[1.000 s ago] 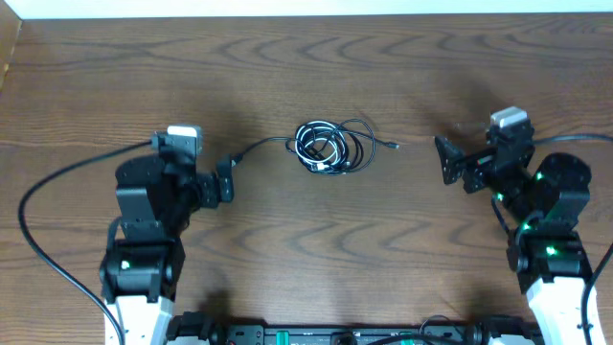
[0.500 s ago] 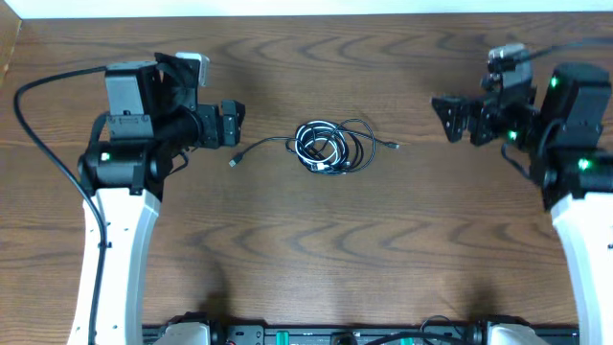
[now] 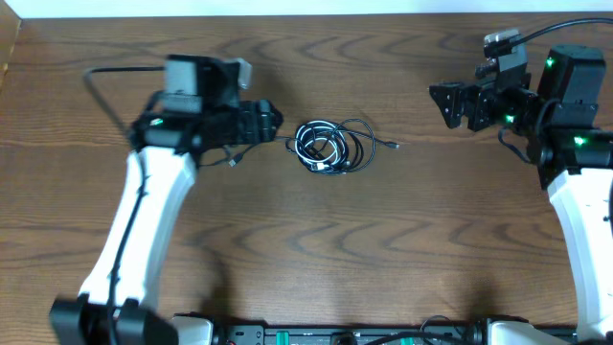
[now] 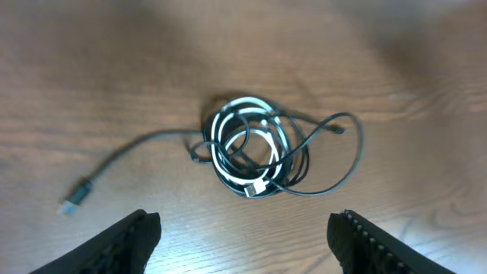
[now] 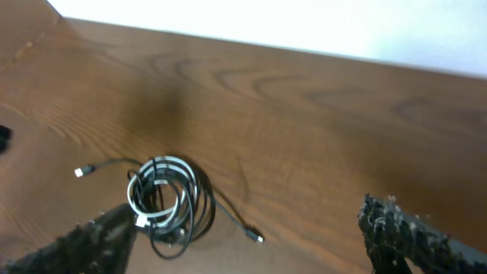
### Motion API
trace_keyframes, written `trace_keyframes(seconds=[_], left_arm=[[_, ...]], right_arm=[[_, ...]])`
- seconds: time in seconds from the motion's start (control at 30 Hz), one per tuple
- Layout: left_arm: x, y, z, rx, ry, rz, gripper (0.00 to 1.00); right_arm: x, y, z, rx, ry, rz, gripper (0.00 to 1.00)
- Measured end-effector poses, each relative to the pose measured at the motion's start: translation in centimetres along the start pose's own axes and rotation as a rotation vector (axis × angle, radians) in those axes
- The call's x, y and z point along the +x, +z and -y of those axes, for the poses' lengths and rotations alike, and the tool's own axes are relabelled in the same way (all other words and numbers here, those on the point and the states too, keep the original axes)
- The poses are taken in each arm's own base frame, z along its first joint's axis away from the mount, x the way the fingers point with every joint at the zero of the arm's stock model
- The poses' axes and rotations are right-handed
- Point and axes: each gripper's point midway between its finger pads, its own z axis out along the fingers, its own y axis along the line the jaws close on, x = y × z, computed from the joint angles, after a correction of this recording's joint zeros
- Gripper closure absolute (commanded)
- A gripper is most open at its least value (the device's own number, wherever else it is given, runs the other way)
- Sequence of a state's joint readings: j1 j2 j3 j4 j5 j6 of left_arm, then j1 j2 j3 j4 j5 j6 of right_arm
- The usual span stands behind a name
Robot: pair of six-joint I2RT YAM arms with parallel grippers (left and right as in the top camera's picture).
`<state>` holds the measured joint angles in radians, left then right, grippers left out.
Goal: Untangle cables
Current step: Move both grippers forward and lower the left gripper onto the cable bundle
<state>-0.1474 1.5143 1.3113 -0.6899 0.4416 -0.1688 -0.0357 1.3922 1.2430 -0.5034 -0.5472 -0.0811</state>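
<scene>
The cables [image 3: 330,147] lie in one tangled coil at the middle of the wooden table. White loops [image 4: 243,102] are wound in with black loops [image 4: 356,152]. A black tail [image 4: 129,146] runs left to a small plug [image 4: 74,201]. Another black end with a plug [image 3: 395,145] points right. My left gripper [image 3: 273,123] hovers just left of the coil, open and empty; in its wrist view the left gripper [image 4: 243,224] has the coil ahead of it. My right gripper [image 3: 442,105] is open, well right of the coil [image 5: 167,202], with nothing between the right gripper's [image 5: 247,217] fingers.
The table's far edge [image 3: 306,13] meets a white wall. Its left edge [image 3: 8,57] shows at the corner. Thick black arm wires [image 3: 110,70] trail behind the left arm and another arm wire [image 3: 575,25] rises above the right arm.
My left arm has swung right and forward, bringing its gripper close to the coil. The right gripper shifted slightly up. The cables have not moved.
</scene>
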Motion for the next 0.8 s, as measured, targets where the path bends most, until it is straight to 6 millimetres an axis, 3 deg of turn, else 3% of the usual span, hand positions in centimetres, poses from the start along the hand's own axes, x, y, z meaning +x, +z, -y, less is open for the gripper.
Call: trace_keyframes(seconds=[0.1,0.4,0.5,0.7,0.8], left_arm=[[1.8,3.7,-0.2,-0.074,-0.113,-0.088,0.31],[5.5,10.3,-0.1,-0.200,-0.294,-0.199,0.44],[6.8,11.8,-0.3,-0.258,-0.332,-0.223,0.50],[7.6,12.9,-1.0,-0.325,-0.412,-0.215,0.52],[8.0,13.8,-1.4,-0.347,-0.455,-0.214,0.59]], right_arm=[[1.0,0.7,0.4,-0.002,0.023,-0.037,0.12],[2.8,2.1,1.0,-0.008,0.064,-0.104,0.14],[3.0,2.1,1.0,-0.008,0.068,-0.110,0.14],[3.1,2.1,1.0,-0.009,0.071,-0.116,0.15],[3.2,2.1,1.0,-0.009,0.072,-0.118,0.15]])
